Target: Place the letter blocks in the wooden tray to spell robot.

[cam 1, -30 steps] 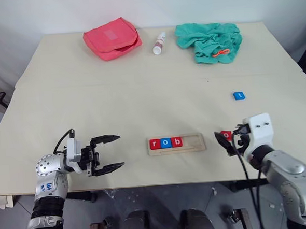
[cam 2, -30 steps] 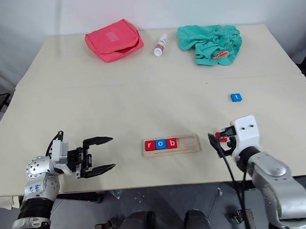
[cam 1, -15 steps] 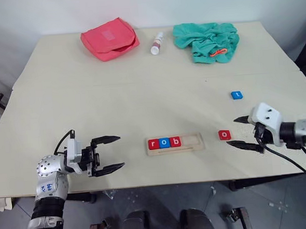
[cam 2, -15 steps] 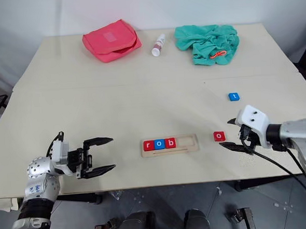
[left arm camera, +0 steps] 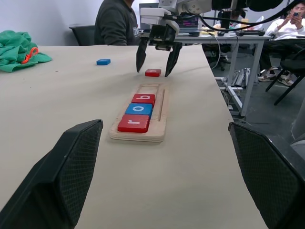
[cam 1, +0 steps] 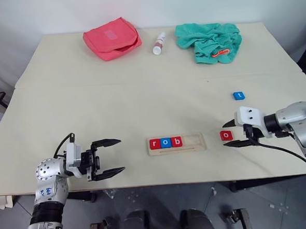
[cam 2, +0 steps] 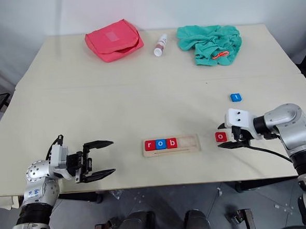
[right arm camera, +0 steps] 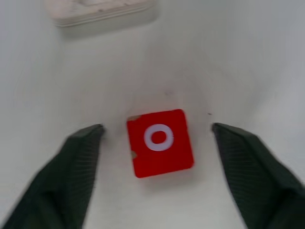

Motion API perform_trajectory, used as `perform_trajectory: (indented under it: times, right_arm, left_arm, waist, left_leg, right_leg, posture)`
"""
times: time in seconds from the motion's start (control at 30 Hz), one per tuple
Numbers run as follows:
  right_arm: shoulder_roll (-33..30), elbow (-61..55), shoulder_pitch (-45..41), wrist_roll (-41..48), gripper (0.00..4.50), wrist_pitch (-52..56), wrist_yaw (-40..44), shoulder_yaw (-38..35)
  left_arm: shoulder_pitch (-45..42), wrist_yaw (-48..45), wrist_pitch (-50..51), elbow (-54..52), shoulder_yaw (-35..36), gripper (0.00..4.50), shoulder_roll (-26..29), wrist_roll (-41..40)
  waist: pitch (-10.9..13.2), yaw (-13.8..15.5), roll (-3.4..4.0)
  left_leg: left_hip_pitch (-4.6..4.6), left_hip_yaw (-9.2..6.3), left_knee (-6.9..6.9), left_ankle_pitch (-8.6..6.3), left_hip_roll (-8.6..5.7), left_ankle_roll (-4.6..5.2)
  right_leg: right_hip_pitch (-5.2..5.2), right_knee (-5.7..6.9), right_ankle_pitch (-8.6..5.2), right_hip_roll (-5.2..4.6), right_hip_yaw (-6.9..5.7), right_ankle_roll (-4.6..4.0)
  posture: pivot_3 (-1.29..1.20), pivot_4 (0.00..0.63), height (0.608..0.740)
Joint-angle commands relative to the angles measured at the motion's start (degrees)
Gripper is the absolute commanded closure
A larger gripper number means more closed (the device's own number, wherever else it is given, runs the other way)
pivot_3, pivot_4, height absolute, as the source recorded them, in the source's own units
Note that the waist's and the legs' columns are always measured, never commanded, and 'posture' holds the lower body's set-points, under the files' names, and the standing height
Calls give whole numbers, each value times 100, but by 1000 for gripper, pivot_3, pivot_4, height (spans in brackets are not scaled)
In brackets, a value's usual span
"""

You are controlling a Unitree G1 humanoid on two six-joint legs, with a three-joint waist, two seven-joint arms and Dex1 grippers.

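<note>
Where seated people wait, office desks (left arm camera: 238, 36) stand.

letter blocks: 5, three red ( (cam 1: 155, 143), (cam 1: 177, 141), (cam 1: 226, 135)) and two blue ( (cam 1: 166, 143), (cam 1: 238, 95)) | blocks in the wooden tray (cam 1: 194, 142): 3 | blocks loose on the counter (cam 1: 116, 101): 2 | wooden trays: 1 | pink pouch (cam 1: 112, 38): 1 | small bottle (cam 1: 159, 43): 1 | green cloth (cam 1: 209, 41): 1
</note>
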Motion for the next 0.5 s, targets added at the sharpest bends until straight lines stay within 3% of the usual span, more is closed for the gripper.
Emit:
perform_trajectory:
  times: [0.03,0.13,0.37,0.5]
  right_arm:
    - [-8,60,67,-138,2172,-20,-65,-44]
    - [-65,17,92,-177,3054,-77,-152,-99]
    - [13,-1175,-103,409,3051,891,-175,-439]
    - [226,-2314,-363,744,3051,2150,-183,-231]
  left_arm:
    - [29,-305,7,-177,10,0,31,-95]
    - [-28,-301,0,-130,-7,0,8,-77]
    - [-207,-361,-36,68,-51,0,-49,-42]
    - [-312,-452,-86,222,-95,0,-82,-27]
  waist:
    - [0,0,0]
    - [-1,4,-1]
    - [0,4,0]
    - [0,1,0]
  left_leg:
    - [0,1,2,0,0,0]
    - [1,0,5,0,0,0]
    - [0,2,1,0,0,0]
    - [-2,1,-1,0,3,-1]
  right_leg:
    - [1,0,0,0,0,0]
    - [4,0,0,0,0,0]
    - [-2,1,0,0,1,0]
    - [-7,2,0,2,1,0]
  posture:
    - [0,150,740]
    - [0,150,740]
    - [0,150,740]
    - [0,150,740]
